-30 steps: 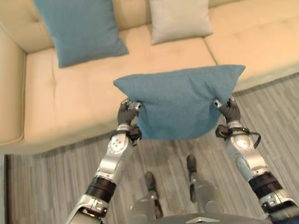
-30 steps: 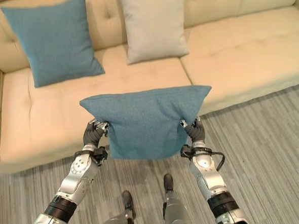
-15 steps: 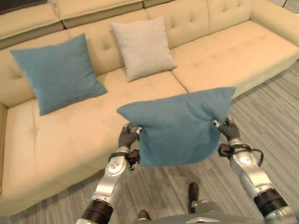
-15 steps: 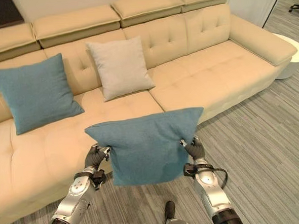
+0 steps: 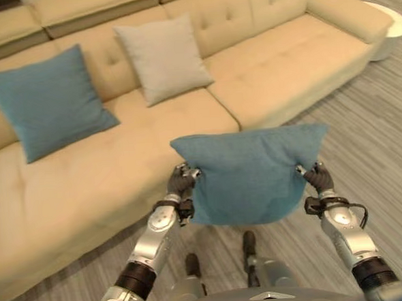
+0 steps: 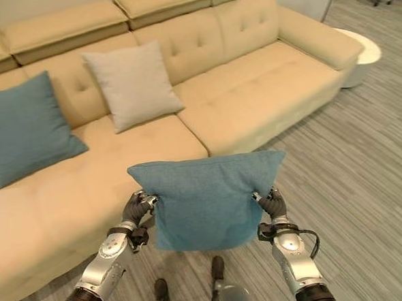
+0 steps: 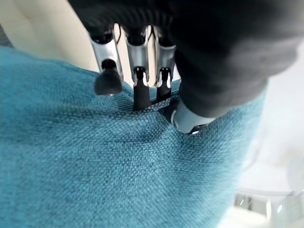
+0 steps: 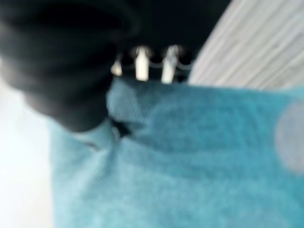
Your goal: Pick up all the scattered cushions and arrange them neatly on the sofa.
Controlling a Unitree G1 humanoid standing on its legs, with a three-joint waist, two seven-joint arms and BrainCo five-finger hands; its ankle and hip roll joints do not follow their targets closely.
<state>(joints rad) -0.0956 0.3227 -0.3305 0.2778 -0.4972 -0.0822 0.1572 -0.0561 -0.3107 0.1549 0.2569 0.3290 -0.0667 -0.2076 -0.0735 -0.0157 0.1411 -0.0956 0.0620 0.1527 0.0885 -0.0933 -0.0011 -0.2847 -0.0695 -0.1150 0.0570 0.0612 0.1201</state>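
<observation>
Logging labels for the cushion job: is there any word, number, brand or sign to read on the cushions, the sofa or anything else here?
None to read.
The teal cushion, held by the left hand and the right hand, is plain cloth.
The teal cushion on the sofa, the grey cushion and the sofa bear no print.

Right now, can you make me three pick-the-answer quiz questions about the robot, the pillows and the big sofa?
1. Where is the teal fabric cushion that the robot carries?
A. flat on the floor
B. in the air before the cream sofa
C. leaning on the sofa back

2. How many cushions lean on the sofa back?
A. two
B. four
C. none

3. What are the left hand and the right hand doing?
A. hanging open
B. pressing the seat
C. gripping the carried cushion's upper corners

Answers:
1 B, it hangs over the striped floor, short of the seat.
2 A, a blue square cushion and a beige square cushion.
3 C, fingers pinch the cloth in both wrist views.
</observation>
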